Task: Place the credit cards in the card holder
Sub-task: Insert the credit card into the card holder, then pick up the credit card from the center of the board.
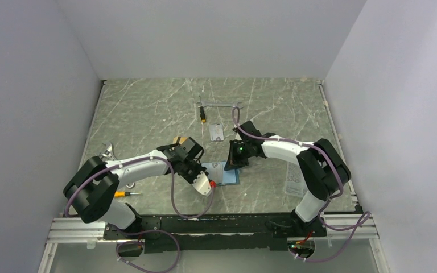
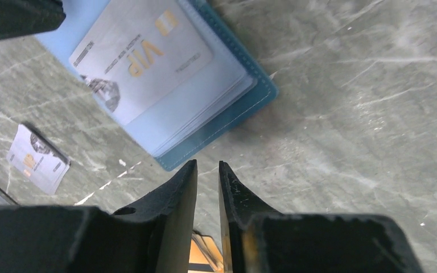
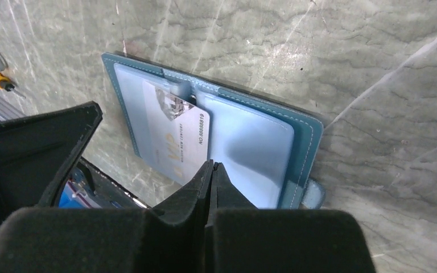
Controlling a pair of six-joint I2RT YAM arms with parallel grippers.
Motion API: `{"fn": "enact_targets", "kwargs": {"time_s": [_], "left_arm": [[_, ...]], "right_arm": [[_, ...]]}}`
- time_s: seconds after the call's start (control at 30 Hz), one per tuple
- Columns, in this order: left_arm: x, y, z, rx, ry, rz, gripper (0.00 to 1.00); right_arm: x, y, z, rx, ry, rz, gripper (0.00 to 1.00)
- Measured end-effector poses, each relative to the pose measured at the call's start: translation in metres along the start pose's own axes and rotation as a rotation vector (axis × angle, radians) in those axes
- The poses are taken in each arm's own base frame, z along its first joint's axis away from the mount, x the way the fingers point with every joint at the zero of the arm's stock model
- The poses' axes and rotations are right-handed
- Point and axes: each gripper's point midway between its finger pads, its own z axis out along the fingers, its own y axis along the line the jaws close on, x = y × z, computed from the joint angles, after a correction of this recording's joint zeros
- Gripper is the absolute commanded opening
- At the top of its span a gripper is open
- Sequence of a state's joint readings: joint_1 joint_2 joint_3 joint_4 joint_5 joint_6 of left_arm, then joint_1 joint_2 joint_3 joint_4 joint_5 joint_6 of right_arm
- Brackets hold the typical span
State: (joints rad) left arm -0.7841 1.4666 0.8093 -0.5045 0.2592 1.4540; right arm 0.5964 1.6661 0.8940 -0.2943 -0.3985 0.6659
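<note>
The card holder (image 1: 227, 177) lies open on the table, teal with pale blue pockets (image 3: 250, 148). A silver credit card (image 3: 173, 133) with gold VIP lettering sits partly tucked in its left pocket. My right gripper (image 3: 211, 165) is shut with nothing between its tips, which hover at the card's near corner. My left gripper (image 2: 207, 166) stands just off the holder's corner (image 2: 227, 122), its jaws a narrow gap apart and empty. A second silver card (image 2: 37, 158) lies loose on the table. An orange-gold card (image 2: 205, 256) shows under the left fingers.
A clear printed packet (image 1: 293, 182) lies at the right by the right arm. An orange-handled screwdriver (image 1: 126, 194) lies near the left arm's base. A silver wrench and a black and yellow screwdriver lie at the back. Grey walls close in three sides.
</note>
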Motion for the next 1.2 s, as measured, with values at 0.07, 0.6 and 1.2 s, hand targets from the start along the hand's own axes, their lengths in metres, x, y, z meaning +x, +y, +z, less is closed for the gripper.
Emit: {"fn": "enact_targets", "kwargs": {"time_s": [0.07, 0.6, 1.2], "left_arm": [[-0.002, -0.004, 0.003, 0.009, 0.003, 0.011, 0.21], [0.003, -0.01, 0.019, 0.039, 0.032, -0.012, 0.13], [0.005, -0.011, 0.017, 0.043, 0.035, -0.053, 0.11]], "right_arm": [[0.001, -0.001, 0.003, 0.003, 0.005, 0.006, 0.0], [0.014, 0.01, 0.025, -0.004, 0.047, 0.005, 0.0], [0.02, 0.02, 0.026, -0.002, 0.063, -0.018, 0.0]]}}
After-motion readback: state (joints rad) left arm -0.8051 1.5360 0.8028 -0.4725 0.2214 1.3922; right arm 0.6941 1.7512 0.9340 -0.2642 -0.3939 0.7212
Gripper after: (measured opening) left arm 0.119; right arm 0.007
